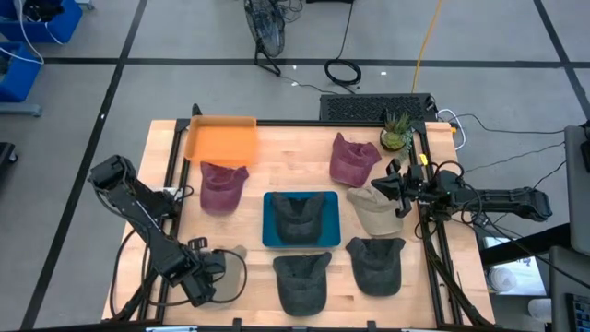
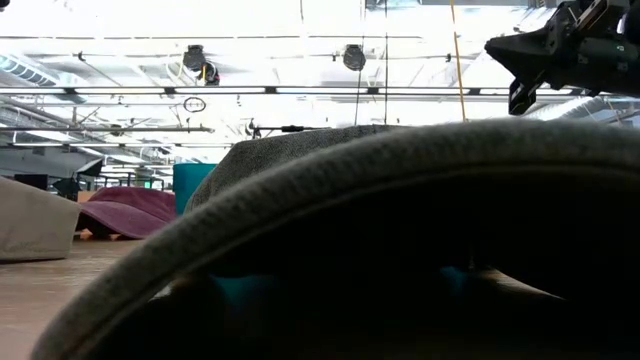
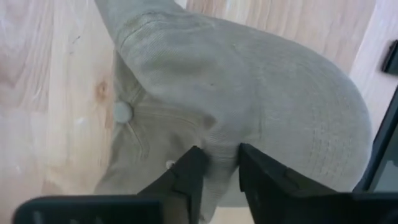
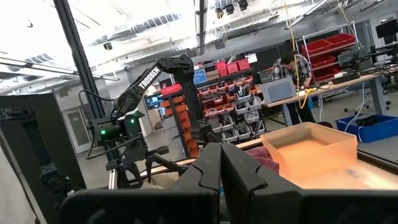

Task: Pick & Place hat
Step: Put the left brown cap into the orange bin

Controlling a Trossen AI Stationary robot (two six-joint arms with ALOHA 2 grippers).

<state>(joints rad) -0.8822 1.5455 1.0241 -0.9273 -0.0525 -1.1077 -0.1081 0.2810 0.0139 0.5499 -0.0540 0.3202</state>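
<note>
On the table (image 1: 318,148), left gripper (image 3: 217,165) half-hides a khaki hat (image 3: 249,93).

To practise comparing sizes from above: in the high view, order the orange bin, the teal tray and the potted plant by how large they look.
1. teal tray, largest.
2. orange bin, somewhat smaller, though not by much.
3. potted plant, clearly smallest.

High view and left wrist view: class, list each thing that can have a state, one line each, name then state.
left gripper: fingers pinching a fold of the beige hat
beige hat: lying on the table's near-left corner, gripped
right gripper: shut, empty, above the khaki hat
khaki hat: lying untouched
teal tray: holds one dark hat
orange bin: looks empty
</note>
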